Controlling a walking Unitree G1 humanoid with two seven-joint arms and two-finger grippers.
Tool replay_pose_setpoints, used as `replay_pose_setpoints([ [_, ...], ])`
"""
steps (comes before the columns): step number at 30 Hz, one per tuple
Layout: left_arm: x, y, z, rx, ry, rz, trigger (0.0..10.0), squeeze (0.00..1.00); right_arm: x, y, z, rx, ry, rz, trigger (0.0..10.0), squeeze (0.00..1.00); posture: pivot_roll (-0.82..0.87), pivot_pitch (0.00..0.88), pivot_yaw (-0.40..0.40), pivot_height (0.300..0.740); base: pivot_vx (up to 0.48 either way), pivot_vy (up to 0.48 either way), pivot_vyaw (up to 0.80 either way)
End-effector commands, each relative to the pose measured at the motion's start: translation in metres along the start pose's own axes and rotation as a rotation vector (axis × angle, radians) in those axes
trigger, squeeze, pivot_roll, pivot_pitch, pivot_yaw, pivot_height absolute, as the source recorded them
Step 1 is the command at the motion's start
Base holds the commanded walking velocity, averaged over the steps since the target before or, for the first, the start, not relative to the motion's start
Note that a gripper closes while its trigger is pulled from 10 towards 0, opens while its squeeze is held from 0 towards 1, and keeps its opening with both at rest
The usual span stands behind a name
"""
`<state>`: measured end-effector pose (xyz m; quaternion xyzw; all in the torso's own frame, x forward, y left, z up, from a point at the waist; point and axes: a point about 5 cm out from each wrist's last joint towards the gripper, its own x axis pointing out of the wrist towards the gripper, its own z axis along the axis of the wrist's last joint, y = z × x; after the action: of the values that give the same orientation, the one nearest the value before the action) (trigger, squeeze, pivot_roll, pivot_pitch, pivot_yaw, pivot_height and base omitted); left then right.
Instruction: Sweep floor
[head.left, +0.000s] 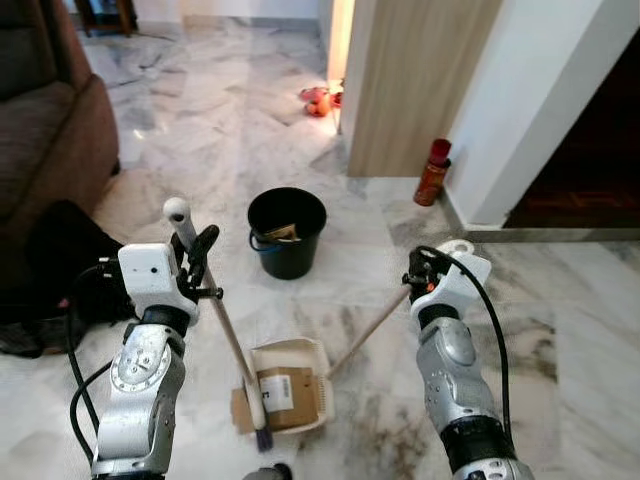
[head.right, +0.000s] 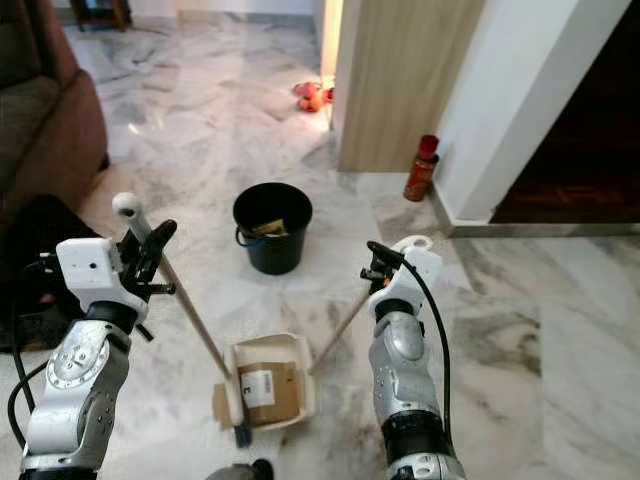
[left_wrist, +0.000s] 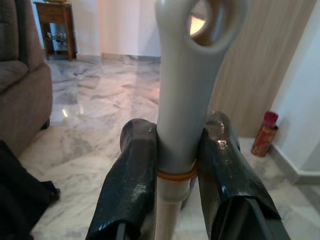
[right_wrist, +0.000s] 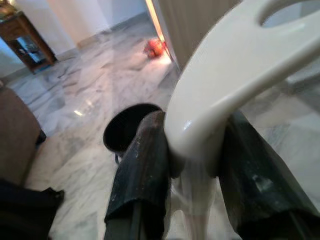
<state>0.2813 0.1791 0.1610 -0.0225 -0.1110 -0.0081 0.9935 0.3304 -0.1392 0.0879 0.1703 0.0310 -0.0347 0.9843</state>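
Observation:
My left gripper (head.left: 200, 250) is shut on the broom handle (left_wrist: 185, 100) just below its grey looped top, with a finger (left_wrist: 130, 180) on each side. The broom slants down to its head (head.left: 262, 432), which rests at the mouth of a cream dustpan (head.left: 305, 352) on the floor between my arms. A brown cardboard piece with a white label (head.left: 283, 390) lies in the pan. My right gripper (head.left: 418, 268) is shut on the dustpan's long handle (right_wrist: 220, 90) near its white looped end. A black bucket (head.left: 287, 235) holding some trash stands just beyond the pan.
A brown sofa (head.left: 50, 120) and a black bag (head.left: 60, 250) are on the left. A wooden panel (head.left: 415, 80) and a white wall corner stand ahead on the right, with a red spray can (head.left: 433, 172) at their foot. Orange toys (head.left: 317, 100) lie farther back.

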Motion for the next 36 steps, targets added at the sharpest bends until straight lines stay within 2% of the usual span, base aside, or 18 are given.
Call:
replay_pose_setpoints([
  [1, 0.0, -0.005, -0.001, -0.004, 0.001, -0.015, 10.0, 0.0, 0.003, 0.005, 0.015, 0.054, -0.07, 0.02, 10.0, 0.0, 0.18, 0.107, -0.06, 0.74, 0.0, 0.0, 0.0],
  [16, 0.0, -0.001, 0.003, 0.023, -0.036, 0.033, 10.0, 0.0, 0.003, 0.009, 0.016, 0.057, -0.068, 0.044, 10.0, 0.0, 0.19, 0.095, -0.062, 0.74, 0.0, 0.0, 0.0],
  [22, 0.0, -0.002, 0.008, -0.022, -0.077, 0.038, 10.0, 0.0, 0.003, 0.013, 0.014, 0.066, -0.056, 0.061, 10.0, 0.0, 0.19, 0.09, -0.063, 0.74, 0.0, 0.0, 0.0],
  [29, 0.0, -0.003, 0.01, -0.028, -0.094, 0.042, 10.0, 0.0, 0.003, 0.016, 0.015, 0.07, -0.055, 0.084, 10.0, 0.0, 0.19, 0.088, -0.065, 0.74, 0.0, 0.0, 0.0],
  [34, 0.0, -0.003, 0.012, -0.019, -0.103, 0.049, 10.0, 0.0, 0.002, 0.023, 0.027, 0.092, -0.138, 0.142, 10.0, 0.0, 0.19, 0.09, -0.067, 0.74, 0.0, 0.0, 0.0],
  [36, 0.0, -0.003, 0.017, 0.034, -0.13, 0.04, 10.0, 0.0, 0.0, 0.031, 0.038, 0.113, -0.203, 0.194, 10.0, 0.0, 0.19, 0.09, -0.066, 0.74, 0.0, 0.0, 0.0],
])
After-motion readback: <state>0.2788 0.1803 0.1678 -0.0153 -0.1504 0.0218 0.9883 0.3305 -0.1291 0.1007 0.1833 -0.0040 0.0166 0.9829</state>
